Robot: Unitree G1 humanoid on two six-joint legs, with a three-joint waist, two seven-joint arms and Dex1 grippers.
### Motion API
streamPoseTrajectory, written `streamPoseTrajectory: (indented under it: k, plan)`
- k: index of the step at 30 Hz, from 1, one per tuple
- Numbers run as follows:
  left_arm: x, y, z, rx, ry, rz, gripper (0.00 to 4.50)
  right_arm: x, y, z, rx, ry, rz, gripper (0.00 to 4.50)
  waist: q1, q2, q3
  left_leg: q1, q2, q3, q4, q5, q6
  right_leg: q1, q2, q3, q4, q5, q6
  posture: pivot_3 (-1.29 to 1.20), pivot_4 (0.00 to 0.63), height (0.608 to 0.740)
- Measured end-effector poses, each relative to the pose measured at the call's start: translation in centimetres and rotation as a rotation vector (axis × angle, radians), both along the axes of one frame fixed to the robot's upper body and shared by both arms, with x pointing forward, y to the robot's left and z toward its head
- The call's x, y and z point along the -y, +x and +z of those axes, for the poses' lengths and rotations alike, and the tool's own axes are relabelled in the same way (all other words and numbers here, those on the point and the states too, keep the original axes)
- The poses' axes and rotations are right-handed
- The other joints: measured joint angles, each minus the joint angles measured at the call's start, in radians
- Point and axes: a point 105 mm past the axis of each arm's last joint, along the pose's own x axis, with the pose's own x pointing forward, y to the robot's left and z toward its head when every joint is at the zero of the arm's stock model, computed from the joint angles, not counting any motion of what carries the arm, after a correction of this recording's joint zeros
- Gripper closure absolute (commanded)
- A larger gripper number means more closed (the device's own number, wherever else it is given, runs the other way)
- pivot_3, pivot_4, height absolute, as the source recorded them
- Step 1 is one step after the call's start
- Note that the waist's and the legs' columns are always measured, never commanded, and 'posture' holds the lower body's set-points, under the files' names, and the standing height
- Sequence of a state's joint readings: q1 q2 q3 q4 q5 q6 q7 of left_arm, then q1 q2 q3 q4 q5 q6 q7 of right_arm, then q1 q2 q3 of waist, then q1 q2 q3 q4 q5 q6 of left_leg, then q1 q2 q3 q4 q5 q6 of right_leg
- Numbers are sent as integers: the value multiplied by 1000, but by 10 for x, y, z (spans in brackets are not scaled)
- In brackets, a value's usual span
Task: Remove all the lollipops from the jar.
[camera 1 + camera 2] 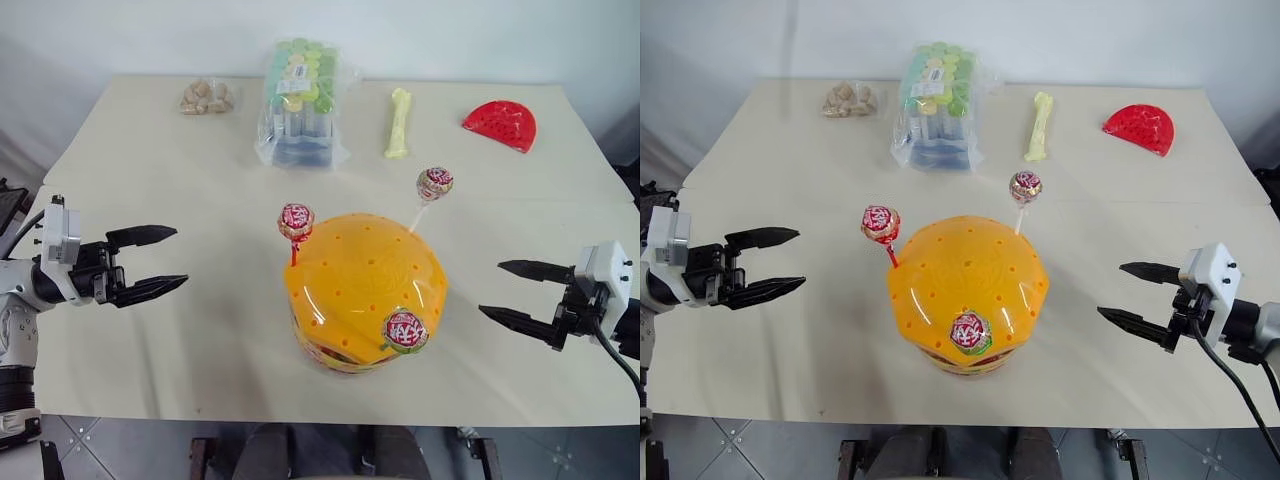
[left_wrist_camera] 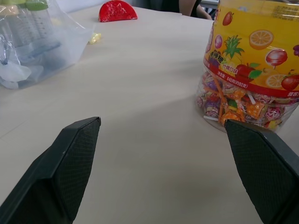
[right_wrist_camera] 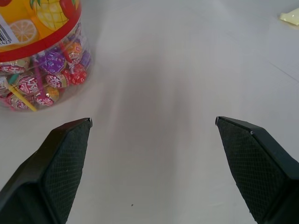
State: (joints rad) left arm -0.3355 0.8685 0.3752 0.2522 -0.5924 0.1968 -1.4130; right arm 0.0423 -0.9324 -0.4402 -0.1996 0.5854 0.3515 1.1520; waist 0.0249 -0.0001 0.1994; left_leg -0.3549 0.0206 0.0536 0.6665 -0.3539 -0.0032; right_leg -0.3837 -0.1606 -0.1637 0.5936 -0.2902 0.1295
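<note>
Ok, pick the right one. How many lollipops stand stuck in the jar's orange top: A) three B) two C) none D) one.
A: three lollipops stand in the jar top, one at its far left, one at its far right, one near the front.

jar: orange dome, upright, table centre | lollipops: three, stuck in dome holes

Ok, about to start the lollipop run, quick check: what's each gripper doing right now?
Left gripper: jaws open, holding nothing, beside the jar.
Right gripper: jaws open, holding nothing.
</note>
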Motion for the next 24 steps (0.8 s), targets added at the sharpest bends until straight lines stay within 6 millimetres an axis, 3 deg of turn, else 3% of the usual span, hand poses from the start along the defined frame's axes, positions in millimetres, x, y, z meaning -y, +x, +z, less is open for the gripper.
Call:
streamPoseTrajectory:
  k: [14,18,24]
  plan:
    - [0,-1,-2,-53,18,42,0,3,-2,9,19,24,-11,46,1,0,0,0,0,1,1,0,0,0,0,1,1,0,0,0,150,740]
    - [19,-4,21,11,7,-23,0,-1,-9,15,14,45,20,46,3,0,0,0,0,1,3,0,0,0,0,2,2,0,0,0,150,740]
    - [54,-16,66,148,-22,-204,0,-12,-21,39,47,76,84,46,1,0,0,1,0,1,5,0,0,0,0,3,5,0,0,0,150,740]
